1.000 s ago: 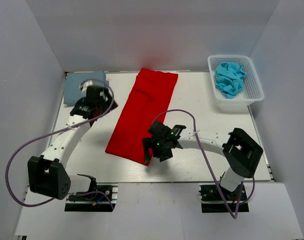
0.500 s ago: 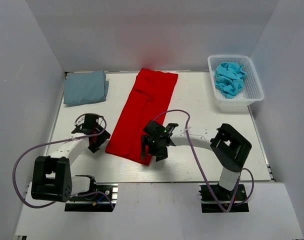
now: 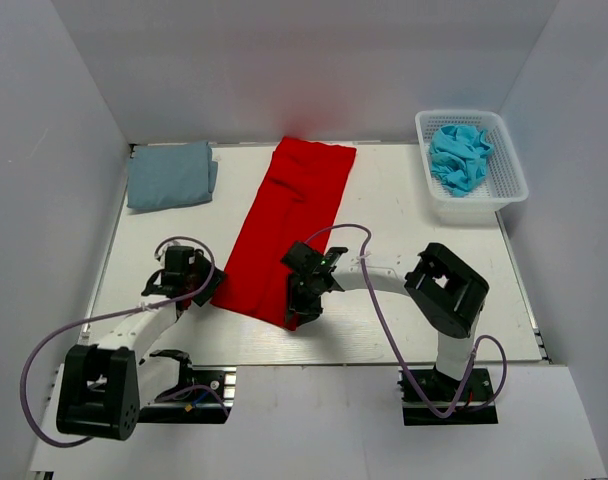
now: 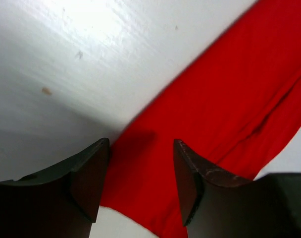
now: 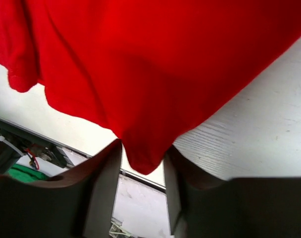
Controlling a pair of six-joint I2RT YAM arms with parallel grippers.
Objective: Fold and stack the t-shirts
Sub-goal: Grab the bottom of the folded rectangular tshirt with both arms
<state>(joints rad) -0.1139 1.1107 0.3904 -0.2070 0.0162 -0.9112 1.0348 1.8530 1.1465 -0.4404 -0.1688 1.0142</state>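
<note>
A bright red t-shirt [image 3: 289,225] lies folded into a long strip across the middle of the table. My left gripper [image 3: 206,290] is at its near left corner. In the left wrist view the gripper [image 4: 140,151] is open, and the red cloth [image 4: 239,99] lies in the gap. My right gripper [image 3: 296,308] is at the near right corner. Its jaws [image 5: 143,153] stand partly apart with the pointed corner of the red cloth [image 5: 155,64] between them. A folded grey-blue t-shirt [image 3: 169,175] rests at the back left. A turquoise t-shirt [image 3: 459,155] is bunched in the basket.
The white mesh basket [image 3: 514,172] stands at the back right corner of the white table [image 3: 414,230]. White walls close in the left, right and back. The right wrist view shows the table's near edge just past the red corner.
The left arm has swung from the grey-blue shirt down to the red shirt's near left corner. The right gripper shifted slightly left onto the near right corner. Both pairs of jaws have narrowed.
</note>
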